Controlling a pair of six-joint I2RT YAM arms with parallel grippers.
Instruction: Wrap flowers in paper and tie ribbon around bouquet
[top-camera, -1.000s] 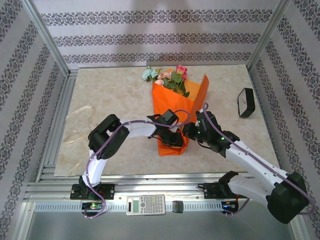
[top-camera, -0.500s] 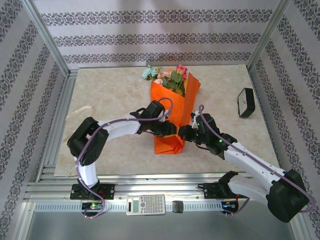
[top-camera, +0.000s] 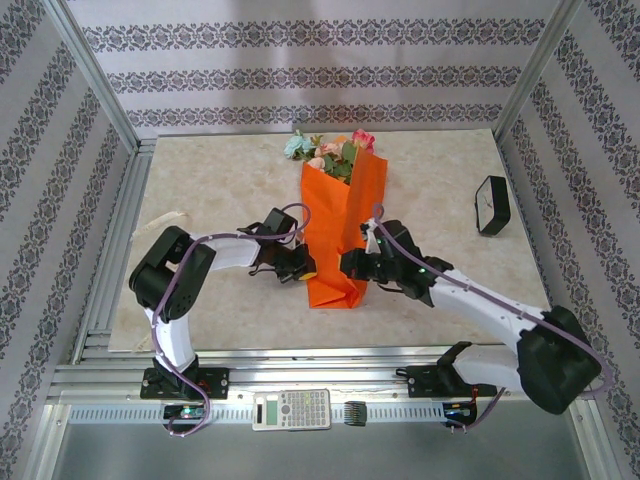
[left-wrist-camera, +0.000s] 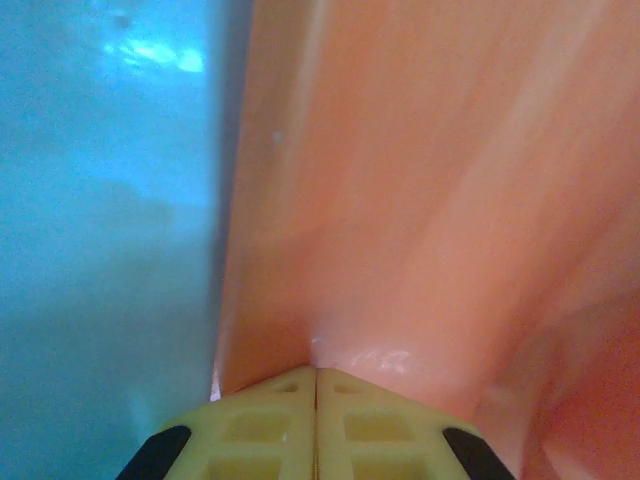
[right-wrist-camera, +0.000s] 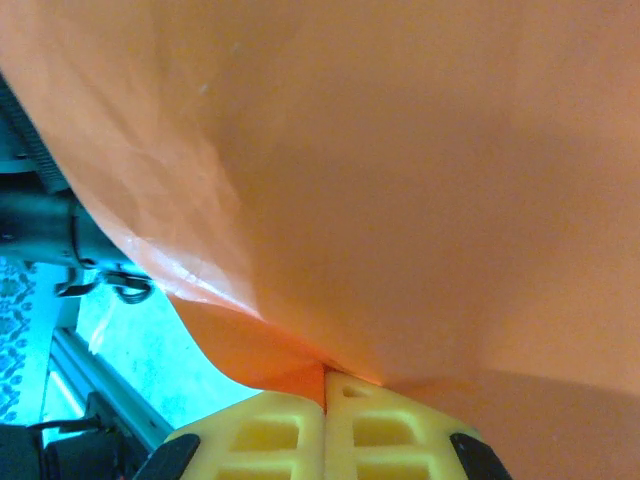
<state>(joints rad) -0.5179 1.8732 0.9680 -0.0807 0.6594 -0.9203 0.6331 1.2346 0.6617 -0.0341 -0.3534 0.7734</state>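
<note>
Both my left claw (top-camera: 304, 270) and right claw (top-camera: 348, 264) are pinching the paper (top-camera: 335, 225) around the flowers (top-camera: 330, 152), wrapping; fetching the ribbon (top-camera: 165, 220) is likely coming next.

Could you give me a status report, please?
Left claw, right claw shut on bright orange thin paper sheet, near end. Artificial pink and blue flowers poke out far end. Beige fabric ribbon off left, untied.

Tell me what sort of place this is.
Probably a lab test cell for robot manipulation, not a flower shop: an aluminium frame walled with patterned panels encloses a tabletop, and a left arm and right arm are bolted to the rail at its near edge.
</note>
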